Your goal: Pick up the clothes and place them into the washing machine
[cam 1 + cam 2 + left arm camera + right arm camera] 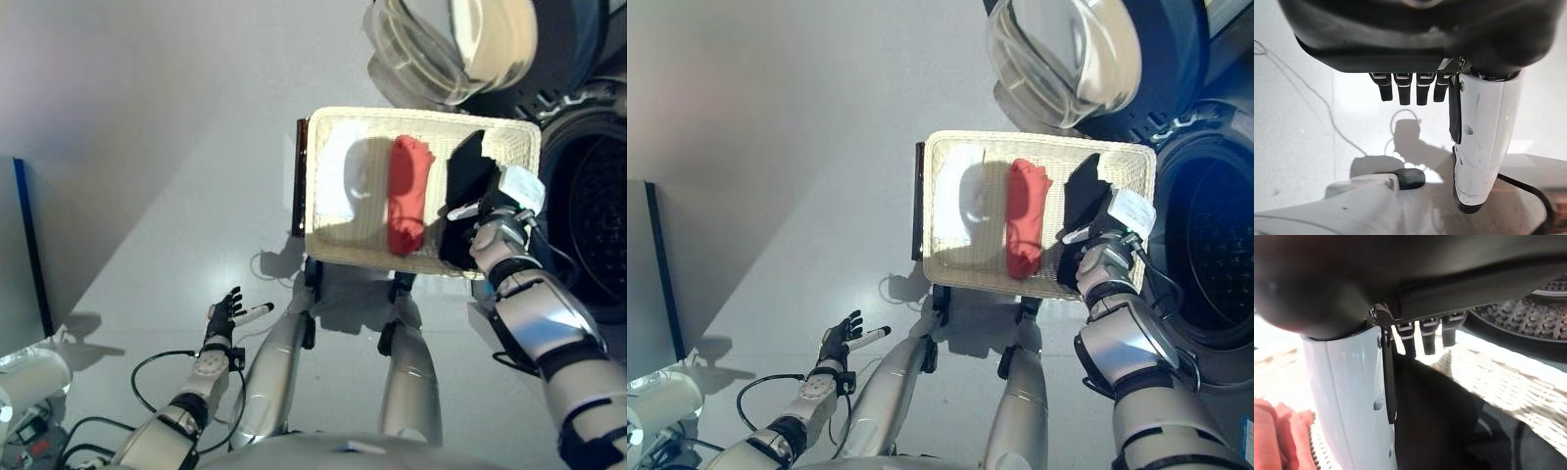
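A cream wicker basket (pixel 323 235) stands on a low stand before me. In it lie a white cloth (pixel 338 176), a red cloth (pixel 409 196) and a black cloth (pixel 468 168), side by side. My right hand (pixel 498 211) is down in the basket's right end, over the black cloth (pixel 1449 416), its fingers (pixel 1427 338) straight and just above the fabric, its white-covered thumb (pixel 1347 396) beside the red cloth (pixel 1273 431). Nothing is gripped. The left hand (pixel 223 318) hangs low at my left side, open and empty.
The washing machine's dark drum (pixel 593 215) gapes right of the basket, with its glass door (pixel 441 44) swung open behind. A dark blue-edged panel (pixel 29 245) stands at the far left, and a white cylinder (pixel 29 382) lies at the lower left.
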